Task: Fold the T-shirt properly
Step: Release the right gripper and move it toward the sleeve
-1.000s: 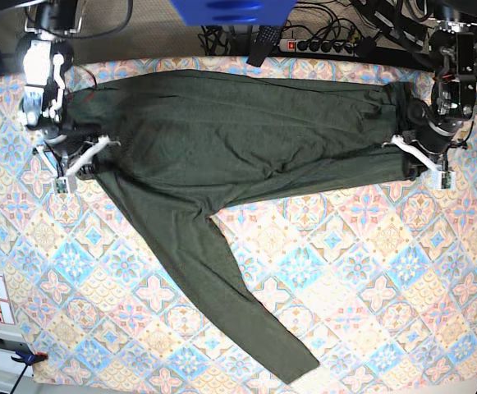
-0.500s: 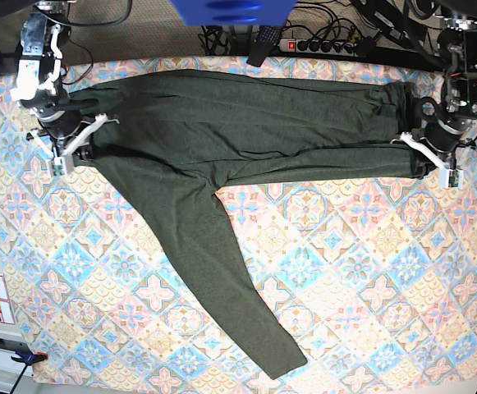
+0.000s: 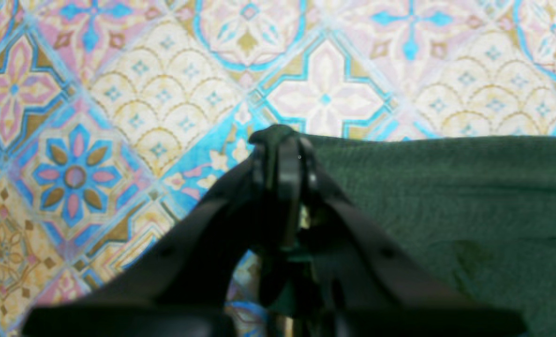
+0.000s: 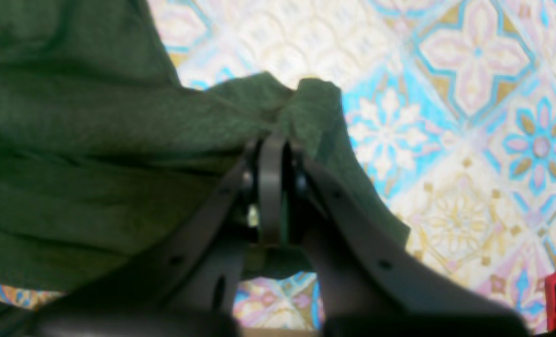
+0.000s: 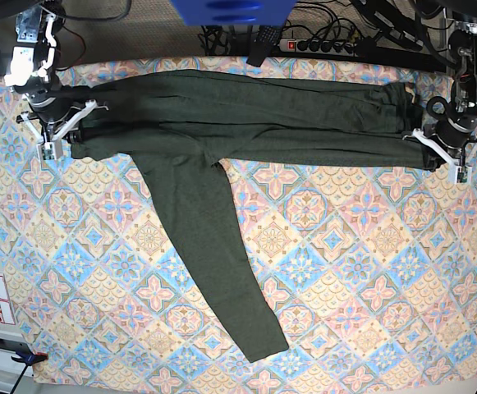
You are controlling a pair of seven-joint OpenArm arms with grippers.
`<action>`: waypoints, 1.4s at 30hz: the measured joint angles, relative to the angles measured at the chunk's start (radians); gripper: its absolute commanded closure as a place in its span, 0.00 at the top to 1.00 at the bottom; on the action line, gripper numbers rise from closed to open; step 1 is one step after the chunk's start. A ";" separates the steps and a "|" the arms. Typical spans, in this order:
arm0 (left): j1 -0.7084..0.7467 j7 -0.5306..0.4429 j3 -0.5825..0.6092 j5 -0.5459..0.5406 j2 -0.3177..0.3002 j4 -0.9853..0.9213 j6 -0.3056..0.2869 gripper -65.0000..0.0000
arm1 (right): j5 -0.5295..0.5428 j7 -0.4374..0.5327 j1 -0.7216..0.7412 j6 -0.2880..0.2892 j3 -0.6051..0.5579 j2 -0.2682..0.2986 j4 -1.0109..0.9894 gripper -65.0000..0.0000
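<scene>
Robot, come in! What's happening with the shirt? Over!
Both grippers, left and right, shut on dark green long-sleeved shirt. One sleeve hangs out toward the front. Nothing seen in the way.

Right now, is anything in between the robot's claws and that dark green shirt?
No, nothing visible. The left claw and the right claw are both shut right on the shirt itself, pinching its fabric at opposite ends.

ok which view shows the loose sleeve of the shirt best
The base view: the sleeve lies there in full, running down the patterned surface to its cuff. The right wrist view seems to catch only a piece, top left; the left wrist view shows none.
</scene>
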 measured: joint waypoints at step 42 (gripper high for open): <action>-0.028 0.071 -0.072 -0.004 0.113 0.113 0.015 0.63 | -0.011 -0.166 0.491 -0.010 -0.338 -0.036 -0.347 0.29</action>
